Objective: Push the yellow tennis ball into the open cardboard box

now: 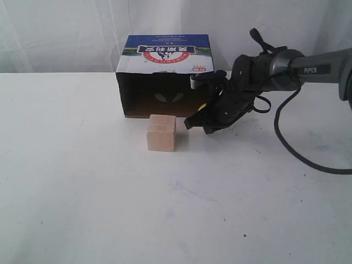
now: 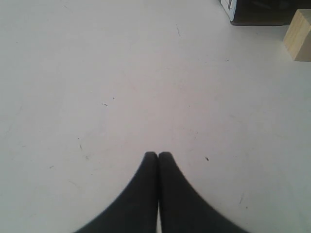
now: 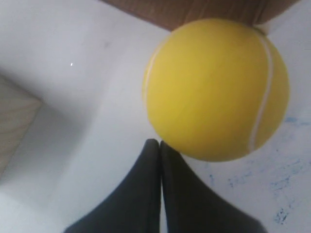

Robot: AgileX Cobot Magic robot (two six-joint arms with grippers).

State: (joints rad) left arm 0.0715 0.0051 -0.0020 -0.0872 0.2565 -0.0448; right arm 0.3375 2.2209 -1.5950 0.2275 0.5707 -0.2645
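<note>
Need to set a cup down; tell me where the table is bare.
Bare: the white table left of the pale wooden cube and everywhere in front of it. Crowded: the mouth of the open brown cardboard box, where cube, yellow tennis ball and shut right gripper bunch.

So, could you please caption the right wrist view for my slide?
Shut right hand at the yellow tennis ball, just before the open cardboard box.
</note>
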